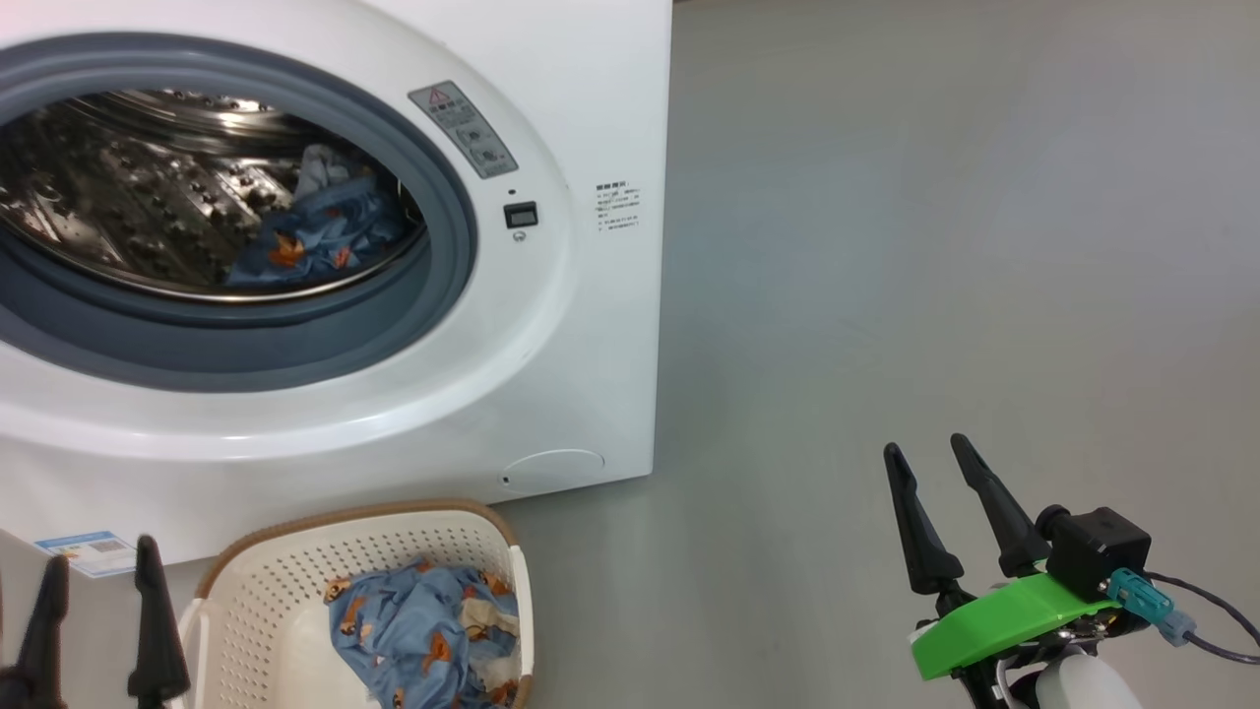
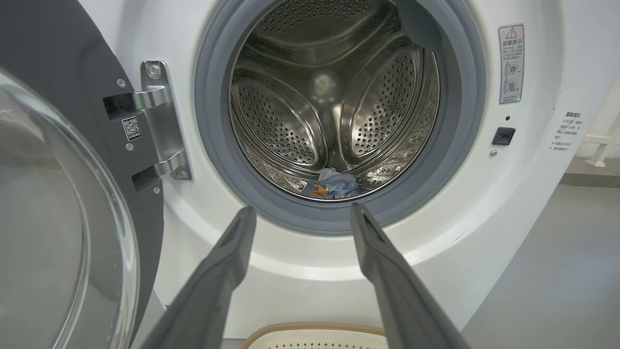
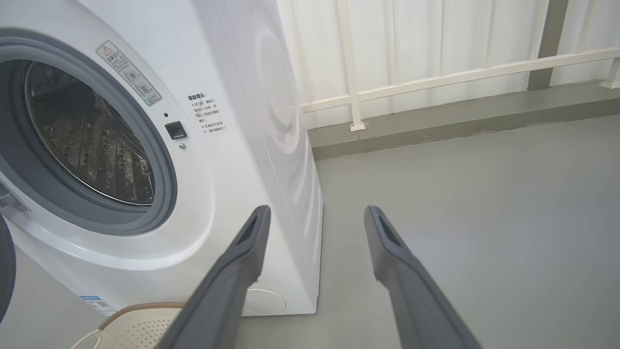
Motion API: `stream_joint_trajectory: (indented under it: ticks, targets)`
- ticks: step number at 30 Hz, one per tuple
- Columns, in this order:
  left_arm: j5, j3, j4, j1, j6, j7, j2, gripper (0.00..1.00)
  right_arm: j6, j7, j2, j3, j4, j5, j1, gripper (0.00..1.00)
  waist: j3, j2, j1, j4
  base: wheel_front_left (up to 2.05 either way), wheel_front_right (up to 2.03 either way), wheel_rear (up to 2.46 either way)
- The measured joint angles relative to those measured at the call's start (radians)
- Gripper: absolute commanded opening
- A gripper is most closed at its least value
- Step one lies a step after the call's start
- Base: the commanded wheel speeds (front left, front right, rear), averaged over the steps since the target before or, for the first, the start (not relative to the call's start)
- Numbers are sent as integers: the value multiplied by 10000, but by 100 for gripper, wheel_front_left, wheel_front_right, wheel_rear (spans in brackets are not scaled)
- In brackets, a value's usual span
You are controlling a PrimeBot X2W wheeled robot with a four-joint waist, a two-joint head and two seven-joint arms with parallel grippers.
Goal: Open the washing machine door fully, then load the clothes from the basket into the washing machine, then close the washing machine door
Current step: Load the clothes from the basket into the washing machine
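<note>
The white washing machine [image 1: 551, 325] stands with its door [image 2: 53, 208] swung open to the left on a metal hinge [image 2: 160, 121]. Some of the blue bear-print clothes [image 1: 315, 241] lie in the steel drum [image 2: 334, 97]. More of the clothes [image 1: 423, 630] lie in the cream basket [image 1: 266, 581] on the floor in front of the machine. My left gripper [image 1: 98, 576] is open just left of the basket, its fingers [image 2: 218, 271] empty and pointing at the drum opening. My right gripper [image 1: 925, 458] is open and empty over the bare floor, right of the machine.
Grey floor [image 1: 935, 246] stretches to the right of the machine. A white railing [image 3: 436, 77] and a low kerb run along the wall behind it. The open door stands out on the machine's left side.
</note>
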Motion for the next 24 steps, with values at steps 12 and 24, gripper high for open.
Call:
stream_joint_trajectory:
  ticks: [12,24]
  targets:
    - [755,244,-420,1011,-8,0,-318,100,0,0,4,-46,4,-286,260,100,-494,0,0,117,0,0,0]
    - [1049,205,-353,1203,-19,0,-508,100,0,0,4,-48,0,-295,260,100,-628,0,0,126,0,0,0]
